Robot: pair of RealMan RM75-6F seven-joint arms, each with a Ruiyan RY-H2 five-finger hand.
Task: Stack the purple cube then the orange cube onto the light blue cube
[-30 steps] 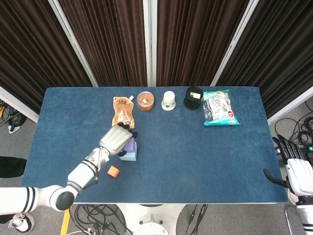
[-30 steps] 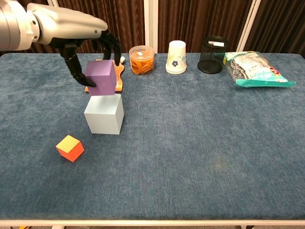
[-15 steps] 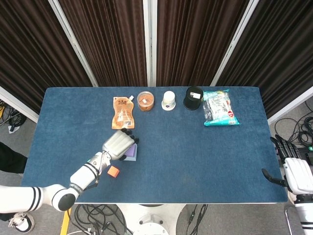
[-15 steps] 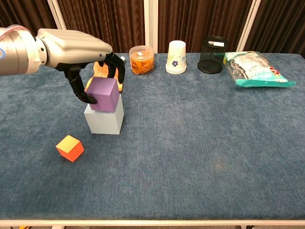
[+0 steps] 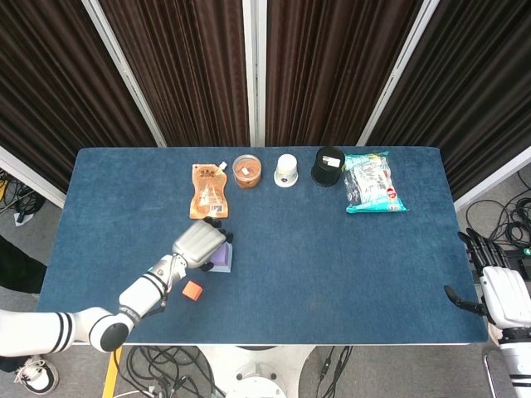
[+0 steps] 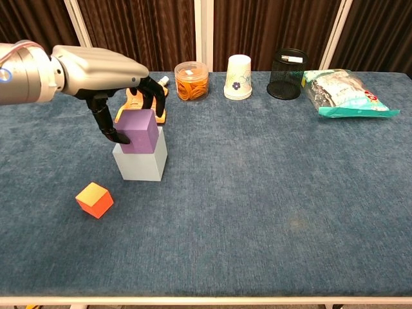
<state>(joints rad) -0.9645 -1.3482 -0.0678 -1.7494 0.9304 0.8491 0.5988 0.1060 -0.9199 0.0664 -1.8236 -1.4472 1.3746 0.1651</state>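
The purple cube [image 6: 138, 131] sits on top of the light blue cube [image 6: 140, 162] at the table's left middle. My left hand [image 6: 103, 67] reaches over it from the left and grips it, thumb on its left face and fingers behind it. From the head view the left hand [image 5: 199, 243] covers most of the stack, leaving a sliver of the purple cube [image 5: 222, 255]. The orange cube [image 6: 94, 199] lies alone on the cloth, front left of the stack. My right hand [image 5: 500, 294] hangs off the table's right edge, fingers spread, holding nothing.
Along the back stand an orange pouch [image 5: 209, 189], a jar of orange snacks [image 6: 191, 80], a paper cup [image 6: 238, 77], a black mesh cup [image 6: 287, 74] and a snack bag [image 6: 344, 93]. The blue cloth table [image 6: 270, 212] spreads to the right.
My left hand has lowered the purple cube from above the light blue cube down onto its top. The orange cube and the right hand have stayed put.
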